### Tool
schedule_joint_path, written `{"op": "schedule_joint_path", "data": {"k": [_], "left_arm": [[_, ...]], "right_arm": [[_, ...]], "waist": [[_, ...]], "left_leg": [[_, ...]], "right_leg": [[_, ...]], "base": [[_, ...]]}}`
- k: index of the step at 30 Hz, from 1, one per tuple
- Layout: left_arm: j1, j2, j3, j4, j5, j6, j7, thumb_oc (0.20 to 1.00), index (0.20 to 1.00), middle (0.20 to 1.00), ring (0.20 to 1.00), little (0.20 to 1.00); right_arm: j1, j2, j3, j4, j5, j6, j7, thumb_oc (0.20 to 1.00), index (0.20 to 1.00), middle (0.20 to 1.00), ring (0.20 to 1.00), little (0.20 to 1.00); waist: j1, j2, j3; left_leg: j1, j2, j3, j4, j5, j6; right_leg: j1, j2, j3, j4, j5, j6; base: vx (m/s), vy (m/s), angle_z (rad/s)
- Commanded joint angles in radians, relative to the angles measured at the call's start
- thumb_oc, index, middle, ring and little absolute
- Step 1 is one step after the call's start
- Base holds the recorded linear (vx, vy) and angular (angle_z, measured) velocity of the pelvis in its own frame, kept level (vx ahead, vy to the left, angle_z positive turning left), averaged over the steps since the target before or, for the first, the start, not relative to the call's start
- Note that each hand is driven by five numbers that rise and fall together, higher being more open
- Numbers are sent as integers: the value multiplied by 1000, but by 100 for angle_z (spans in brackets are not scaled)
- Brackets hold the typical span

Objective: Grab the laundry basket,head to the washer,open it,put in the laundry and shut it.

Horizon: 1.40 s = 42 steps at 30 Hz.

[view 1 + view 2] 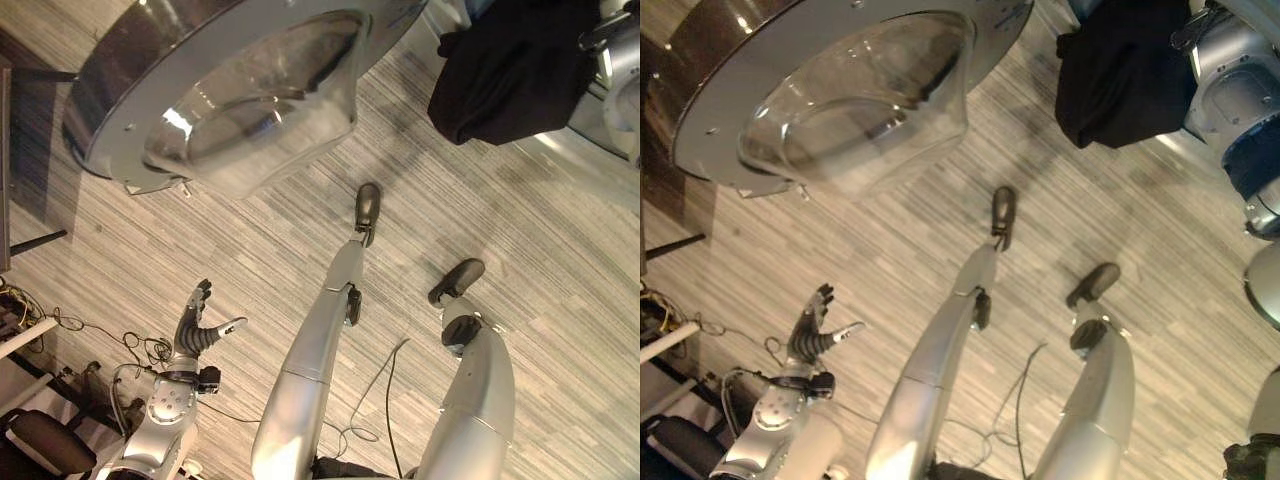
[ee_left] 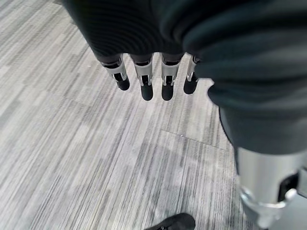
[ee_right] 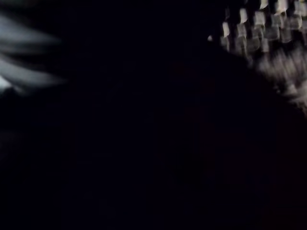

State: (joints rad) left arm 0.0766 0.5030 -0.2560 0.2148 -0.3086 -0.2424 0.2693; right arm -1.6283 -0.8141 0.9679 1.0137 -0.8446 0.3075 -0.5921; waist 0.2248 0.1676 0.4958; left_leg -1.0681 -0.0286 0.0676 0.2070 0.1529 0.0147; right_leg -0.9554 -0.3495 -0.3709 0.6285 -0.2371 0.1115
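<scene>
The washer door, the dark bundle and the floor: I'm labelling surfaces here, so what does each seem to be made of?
Washer door: a clear domed bowl, glass or hard plastic by its bright glints, set in a smooth grey ring, metal or plastic. Dark bundle: soft black cloth, matte, sagging in rounded folds. Floor: grey streaked planks with straight seams, probably vinyl or laminate.

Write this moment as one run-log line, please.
round glass washer door: open | black laundry: at right arm | left hand: open, empty

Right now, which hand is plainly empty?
The left hand, fingers straight over bare floor; the black garment hangs apart, on the robot's right.
</scene>
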Motion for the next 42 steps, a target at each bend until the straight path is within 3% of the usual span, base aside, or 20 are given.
{"op": "schedule_joint_path", "data": {"k": [1,2,3,4,6,11,13,15,17,19,20,21,22,25,29,33,42], "left_arm": [[-28,-18,-47,76,-16,2,-10,1000,1000,1000,1000,1000],[-37,-28,-48,79,-20,5,-13,1000,1000,1000,1000,1000],[-34,-23,-48,79,-20,5,-13,1000,1000,1000,1000,1000],[-44,-29,-52,93,-18,12,-4,1000,1000,1000,1000,1000],[-63,-26,-68,125,-26,17,7,1000,1000,1000,1000,1000],[-92,-23,-85,159,-28,15,40,1000,1000,1000,1000,1000],[-113,-30,-90,175,-25,21,63,1000,1000,1000,1000,1000],[-139,-42,-88,189,-20,25,84,1000,1000,1000,1000,1000],[-142,-43,-86,188,-9,23,92,1000,1000,1000,1000,1000],[-154,-56,-75,170,21,8,111,1000,1000,1000,1000,1000],[-149,-57,-76,169,23,8,112,1000,1000,1000,1000,1000],[-145,-63,-62,159,50,2,119,1000,1000,1000,1000,1000],[-143,-63,-62,158,51,3,120,1000,1000,1000,1000,1000],[-124,-67,-53,147,107,7,136,1000,1000,1000,1000,1000],[-115,-84,-51,158,133,10,159,1000,1000,1000,1000,1000],[-118,-108,-45,171,110,6,189,1000,1000,1000,1000,1000],[-104,-131,-33,187,65,-7,228,1000,1000,1000,1000,1000]], "right_arm": [[-190,-81,28,-35,237,-85,23,1000,1000,1000,1000,1000],[-114,-51,-87,-59,406,-146,22,1000,1000,1000,1000,1000],[-105,-53,-94,-60,411,-149,20,1000,1000,1000,1000,1000],[-29,4,-240,-90,628,-217,10,1000,1000,1000,1000,1000],[29,61,-341,-98,812,-295,-16,1000,1000,1000,1000,1000],[105,139,-436,-221,938,-375,-90,1000,1000,1000,1000,1000],[146,211,-500,-291,979,-408,-141,1000,1000,1000,1000,1000],[228,308,-573,-433,921,-418,-202,1000,1000,1000,1000,1000],[271,328,-597,-493,858,-397,-223,1000,1000,1000,1000,1000],[376,363,-610,-632,650,-371,-273,1000,1000,1000,1000,1000],[391,366,-615,-649,638,-363,-272,1000,1000,1000,1000,1000],[469,360,-583,-755,466,-343,-269,1000,1000,1000,1000,1000],[472,360,-584,-760,465,-341,-268,1000,1000,1000,1000,1000],[676,392,-497,-956,316,-383,-203,1000,1000,1000,1000,1000],[867,418,-436,-997,298,-414,-152,1000,1000,1000,1000,1000],[1100,502,-360,-863,401,-426,-79,1000,1000,1000,1000,1000],[1263,580,-333,-634,483,-401,-87,1000,1000,1000,1000,1000]], "waist": [[71,-54,-114],[62,-48,-106],[63,-53,-108],[52,-47,-98],[50,-54,-89],[48,-54,-64],[43,-49,-52],[32,-48,-37],[29,-50,-34],[23,-43,-23],[23,-43,-24],[15,-45,-18],[15,-45,-19],[-13,-68,-8],[-45,-93,3],[-91,-123,20],[-134,-143,24]], "left_leg": [[55,-16,-10,1,-116,-27],[63,-13,-9,1,-114,-27],[64,-13,-10,1,-114,-27],[74,-9,-9,1,-115,-25],[86,-5,-5,2,-118,-25],[111,-1,-1,1,-120,-22],[121,1,3,2,-121,-20],[137,6,10,7,-126,-19],[144,5,10,6,-126,-19],[156,2,9,1,-123,-20],[160,2,9,0,-123,-20],[166,1,10,-4,-120,-21],[166,1,9,-4,-120,-21],[178,12,14,-11,-110,-25],[189,25,21,-18,-101,-28],[203,42,28,-39,-78,-39],[207,53,26,-70,-56,-48]], "right_leg": [[316,138,-71,-192,-63,-51],[321,145,-70,-193,-72,-60],[323,145,-71,-193,-73,-61],[320,149,-66,-183,-77,-66],[325,149,-60,-181,-77,-68],[340,149,-48,-180,-75,-70],[345,149,-43,-177,-74,-72],[357,151,-36,-180,-74,-73],[368,152,-35,-184,-75,-74],[378,156,-31,-194,-74,-74],[381,156,-32,-195,-73,-74],[388,161,-27,-205,-69,-73],[389,161,-27,-205,-69,-72],[397,170,-16,-220,-53,-69],[405,174,-12,-232,-37,-65],[421,182,-18,-265,-20,-60],[419,196,-33,-276,-13,-62]], "base": [[2,-22,-21],[1,-19,-14],[-6,-13,-3],[-13,-8,8],[-19,-13,8],[-9,-7,-4],[0,0,0],[-10,-4,-3],[-16,-11,-10],[-24,1,-10],[-32,1,-7],[0,0,0],[-37,5,-1],[-62,17,1],[-49,12,-2],[-55,3,-11],[-24,-5,-4]]}}
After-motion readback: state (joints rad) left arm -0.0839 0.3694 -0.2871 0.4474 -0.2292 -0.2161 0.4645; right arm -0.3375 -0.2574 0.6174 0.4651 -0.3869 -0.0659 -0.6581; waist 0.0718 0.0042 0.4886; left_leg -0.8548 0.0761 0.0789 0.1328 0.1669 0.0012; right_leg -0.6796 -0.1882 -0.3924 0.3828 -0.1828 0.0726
